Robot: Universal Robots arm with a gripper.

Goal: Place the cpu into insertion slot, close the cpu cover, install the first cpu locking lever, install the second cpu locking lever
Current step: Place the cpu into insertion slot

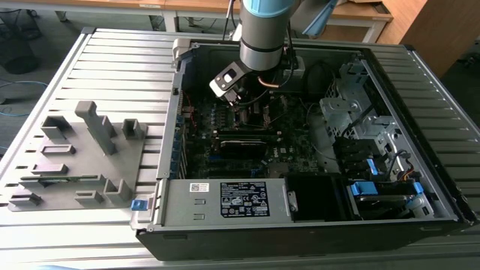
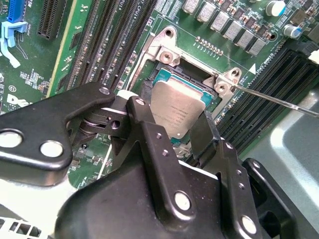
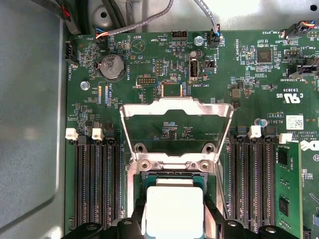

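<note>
Jaws first: the gripper (image 2: 174, 113) has them drawn in on two opposite edges of the cpu (image 2: 175, 107), holding it level right over the insertion slot (image 2: 160, 52). Seated or just above, I cannot tell. Beyond it the cpu cover (image 3: 177, 103) stands flipped open, green board (image 3: 149, 55) showing through its window. Long black memory slots (image 3: 94, 184) flank both sides.
</note>
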